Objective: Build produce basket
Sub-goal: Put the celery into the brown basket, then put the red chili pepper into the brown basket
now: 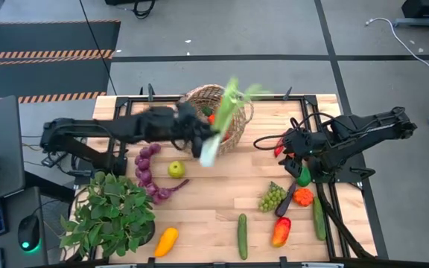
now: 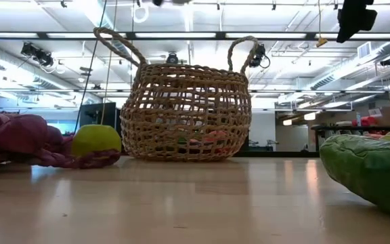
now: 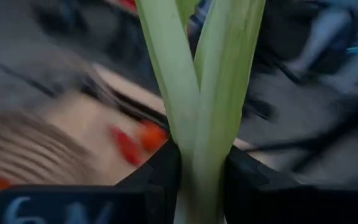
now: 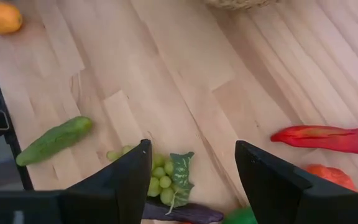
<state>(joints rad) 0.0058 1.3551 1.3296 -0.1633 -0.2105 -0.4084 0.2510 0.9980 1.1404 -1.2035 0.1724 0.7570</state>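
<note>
— Where's the left arm?

— Stretched across the table's far side toward the basket (image 1: 218,112). The left gripper (image 1: 203,138) is pinching a leek (image 1: 226,119) near its white end, the green leaves slanting up over the basket's rim. The left wrist view shows the stalk (image 3: 197,124) squeezed between both fingers.

— And the right arm?

— Bent low at the right edge, the right gripper (image 4: 191,180) pointing down at the wood with its fingers spread and nothing between them, just above the green grapes (image 4: 163,177). A cucumber (image 4: 53,140) and a red pepper (image 4: 325,138) lie near.

— The rest of the produce?

— A green apple (image 1: 176,170) and a purple string (image 1: 151,175) lie left of centre on the table (image 1: 214,193).
</note>
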